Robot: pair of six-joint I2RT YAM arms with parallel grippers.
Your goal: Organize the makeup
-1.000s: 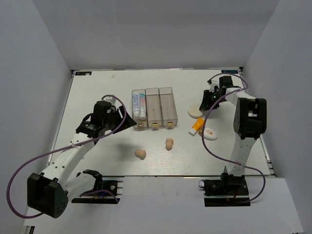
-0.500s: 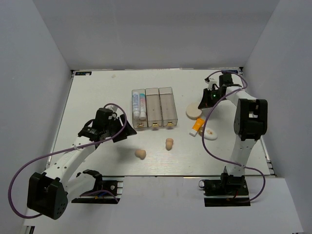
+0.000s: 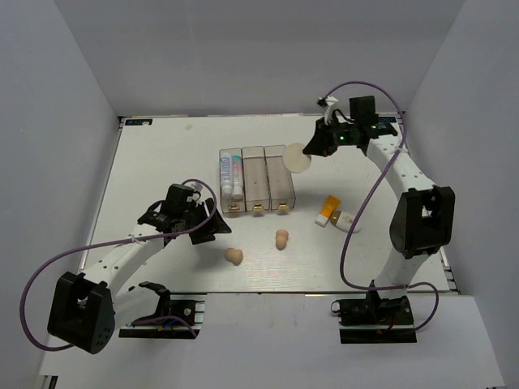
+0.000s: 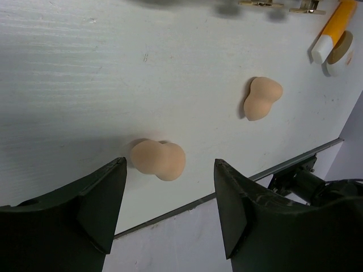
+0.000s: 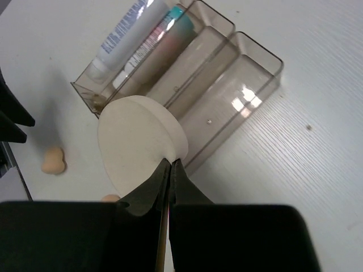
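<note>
My right gripper [image 3: 312,152] [image 5: 170,164] is shut on the round cream puff [image 3: 298,157] [image 5: 139,141] and holds it in the air above the right end of the clear three-compartment box [image 3: 254,179] [image 5: 187,73]. The white tube with the pink-blue label [image 3: 233,173] [image 5: 139,42] lies in the box's left compartment. My left gripper [image 3: 212,228] [image 4: 170,209] is open just left of a beige sponge [image 3: 233,256] [image 4: 158,159]. A second beige sponge [image 3: 281,239] [image 4: 261,97] lies to its right. The orange-white tube [image 3: 328,208] [image 4: 331,29] and the white oval pad [image 3: 349,220] lie right of the box.
The table's near edge [image 3: 268,292] runs just below the sponges and shows in the left wrist view [image 4: 238,184]. Grey walls close the table on the left, back and right. The box's middle and right compartments hold nothing that I can see.
My right gripper lifted the cream puff from the table and carried it left over the box. My left gripper moved down toward the nearer sponge.
</note>
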